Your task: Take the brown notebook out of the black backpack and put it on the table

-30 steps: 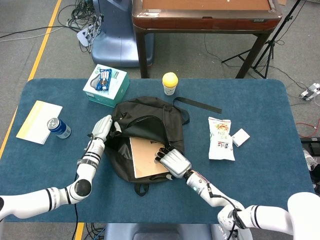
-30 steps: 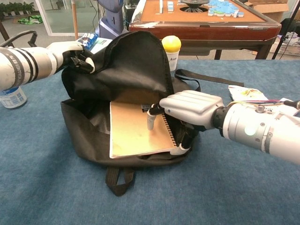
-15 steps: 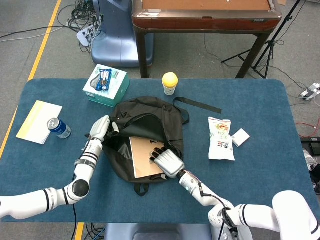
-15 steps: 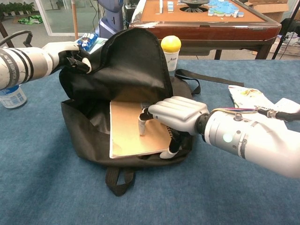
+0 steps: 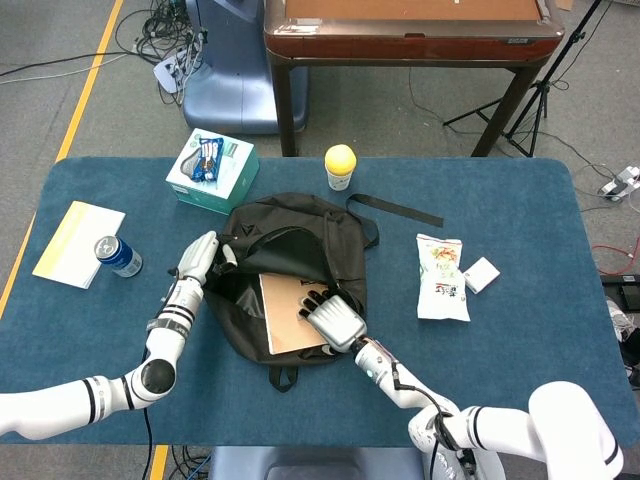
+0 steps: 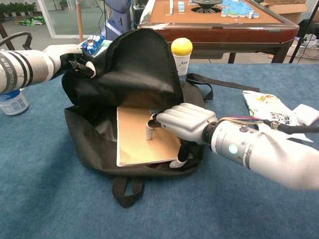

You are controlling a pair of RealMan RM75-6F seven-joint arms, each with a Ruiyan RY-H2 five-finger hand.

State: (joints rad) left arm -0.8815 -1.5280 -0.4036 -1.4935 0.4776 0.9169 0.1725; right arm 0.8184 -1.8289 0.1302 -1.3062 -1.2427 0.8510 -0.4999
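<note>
The black backpack [image 5: 300, 240] lies open in the middle of the blue table [image 5: 520, 200]. Its flap [image 6: 137, 59] is lifted, and my left hand [image 6: 75, 54] grips the flap's upper left edge. In the head view the left hand [image 5: 200, 258] sits at the bag's left side. The brown notebook [image 6: 132, 139] lies flat in the bag's mouth, its spiral edge hidden under my right hand [image 6: 182, 122]. That hand's fingertips [image 6: 148, 133] press on the cover and its thumb curls at the notebook's lower right corner. From above, the right hand [image 5: 333, 318] covers the right part of the notebook [image 5: 283, 315].
A green tissue box [image 5: 212, 170] with a snack on it stands behind the bag. A blue can [image 5: 120, 255] and a yellow-white booklet [image 5: 78, 243] lie at the left. A yellow-topped cup [image 5: 340, 166], a black strap [image 5: 395, 210], a snack bag [image 5: 441, 277] and a small white box [image 5: 481, 274] lie right.
My right hand has slid left, further onto the notebook, and its fingers have come down on the cover. The left hand still holds the flap up. The notebook has not moved.
</note>
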